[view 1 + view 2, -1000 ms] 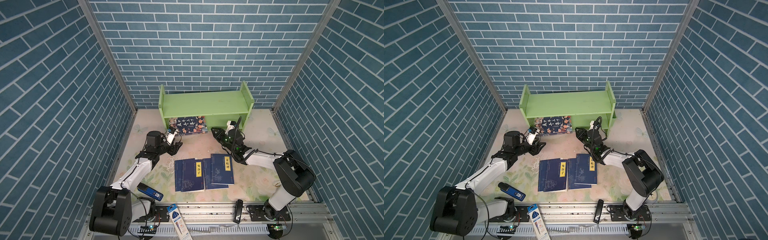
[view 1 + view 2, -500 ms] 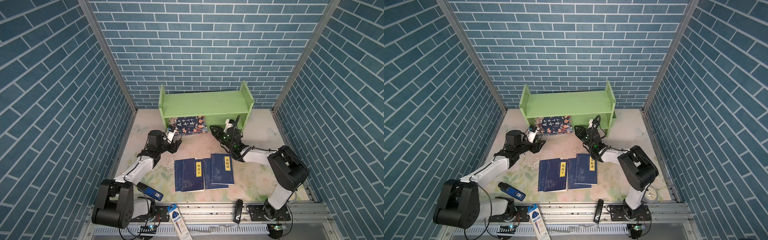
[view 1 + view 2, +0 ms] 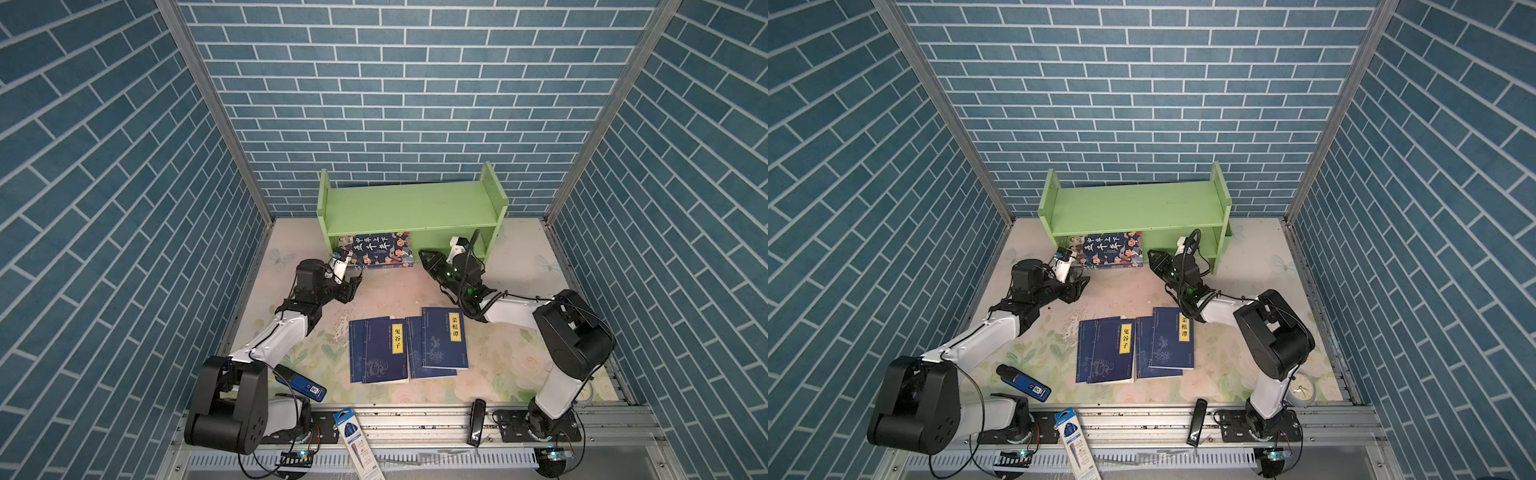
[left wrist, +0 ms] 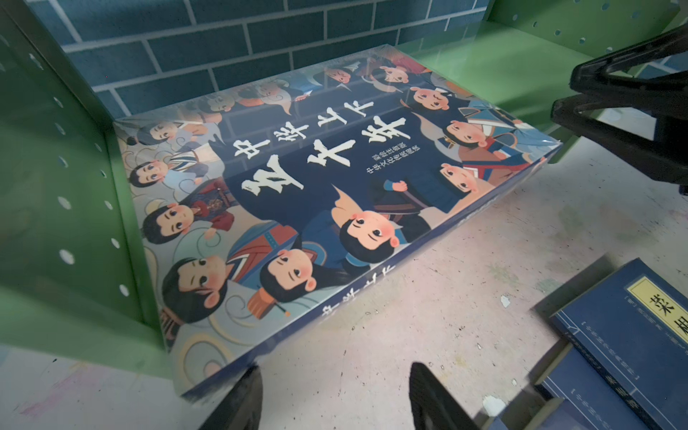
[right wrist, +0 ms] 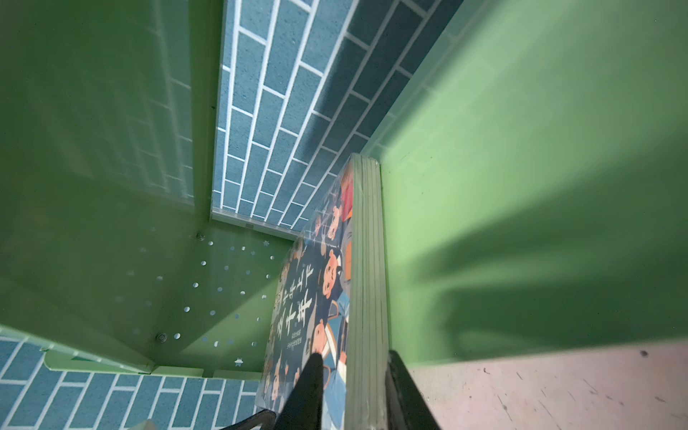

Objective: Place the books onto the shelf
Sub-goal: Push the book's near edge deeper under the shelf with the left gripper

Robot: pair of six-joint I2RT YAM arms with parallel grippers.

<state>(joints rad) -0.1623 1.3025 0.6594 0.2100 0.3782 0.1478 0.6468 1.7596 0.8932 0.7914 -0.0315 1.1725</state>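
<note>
Reference dial: centred on the table [image 3: 505, 374] in both top views, with 12 o'clock at the back wall [image 3: 395, 104] and 6 o'clock at the front rail [image 3: 415, 422]. The shelf [image 3: 411, 205] stands at 12 o'clock against the back wall. The cartoon book [image 3: 380, 249] lies cover up on the lower tier at the 9 o'clock end of the shelf, beside the side panel. Its front portion projects past the shelf edge toward 6 o'clock. The right gripper [image 3: 424, 257] meets the 3 o'clock edge of this book near its front corner. In the right wrist view its fingers [image 5: 309, 387] straddle the book without gripping it yet, one at the cover and one at the underside, with the page block between them. The left gripper [image 3: 353, 286] sits low over the table, just off the book's front corner on the 9 o'clock side. In the left wrist view its fingers [image 4: 242, 402] stand apart with only bare table between them. The four navy books [image 3: 384, 349] lie flat at the dial centre as two overlapping pairs, side by side, apart from both grippers. A blue handheld device [image 3: 300, 382] lies at 7 o'clock. A pen package [image 3: 357, 442] crosses the front rail at 6 o'clock.
</note>
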